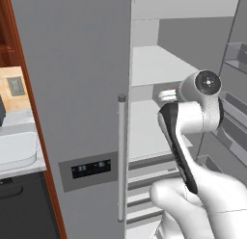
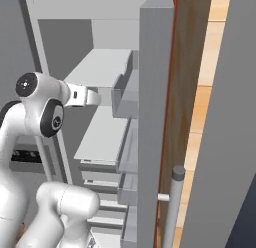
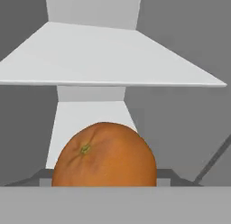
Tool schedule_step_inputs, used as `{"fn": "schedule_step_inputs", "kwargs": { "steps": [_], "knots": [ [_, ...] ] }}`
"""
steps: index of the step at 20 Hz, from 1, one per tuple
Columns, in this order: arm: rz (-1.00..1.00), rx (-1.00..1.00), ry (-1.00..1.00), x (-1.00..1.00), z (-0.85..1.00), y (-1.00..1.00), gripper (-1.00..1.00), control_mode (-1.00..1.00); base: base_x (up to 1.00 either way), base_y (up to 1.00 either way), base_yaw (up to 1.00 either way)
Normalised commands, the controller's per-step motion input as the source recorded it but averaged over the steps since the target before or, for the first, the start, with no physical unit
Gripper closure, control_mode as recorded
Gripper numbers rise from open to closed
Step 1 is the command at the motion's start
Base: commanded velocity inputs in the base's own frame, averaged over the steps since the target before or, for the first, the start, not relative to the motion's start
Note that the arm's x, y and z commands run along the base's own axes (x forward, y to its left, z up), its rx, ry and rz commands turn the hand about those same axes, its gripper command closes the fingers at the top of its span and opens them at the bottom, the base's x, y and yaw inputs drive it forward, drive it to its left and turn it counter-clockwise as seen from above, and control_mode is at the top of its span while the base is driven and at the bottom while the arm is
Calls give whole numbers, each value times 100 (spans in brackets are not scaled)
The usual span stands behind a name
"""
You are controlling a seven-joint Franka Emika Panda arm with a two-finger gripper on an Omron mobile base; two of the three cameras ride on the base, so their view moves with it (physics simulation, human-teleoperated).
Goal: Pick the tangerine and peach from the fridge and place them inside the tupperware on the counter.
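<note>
Inside the fridge (image 1: 87, 64), right in front of the hand's camera, sits the tangerine (image 3: 104, 155), deep orange with its small green stem scar turned toward the lens. It fills the lower middle of the hand view, so it lies very close to the hand and straight along the line in which the hand points. Whether the fingers touch it or hold it cannot be told, but the fingers are visible on both sides of the fruit, and so it is clear that the gripper is spread about as wide as the fruit. Above the fruit a white shelf (image 3: 113, 60) spreads wide, with grey fridge walls behind and beside it. In the left base view the white arm (image 1: 193, 112) reaches from the lower right into the open compartment between two white shelves, past the long upright bar handle (image 1: 121, 156) and the dark display panel (image 1: 91, 168) on the shut door. At the far left edge lies part of the white tupperware (image 1: 17, 149) on the counter (image 1: 21, 171).
</note>
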Motion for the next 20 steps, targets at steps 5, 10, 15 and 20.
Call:
{"fn": "schedule_step_inputs", "kwargs": {
  "steps": [5,10,15,20],
  "knots": [
    [-22,0,0,-100,1,-15,100,-100,0,0,0],
    [-3,0,0,-20,0,-2,100,100,-80,0,-8],
    [0,0,0,0,0,0,100,100,-90,41,-1],
    [0,0,0,0,0,0,100,100,-29,95,0]
  ]
}}
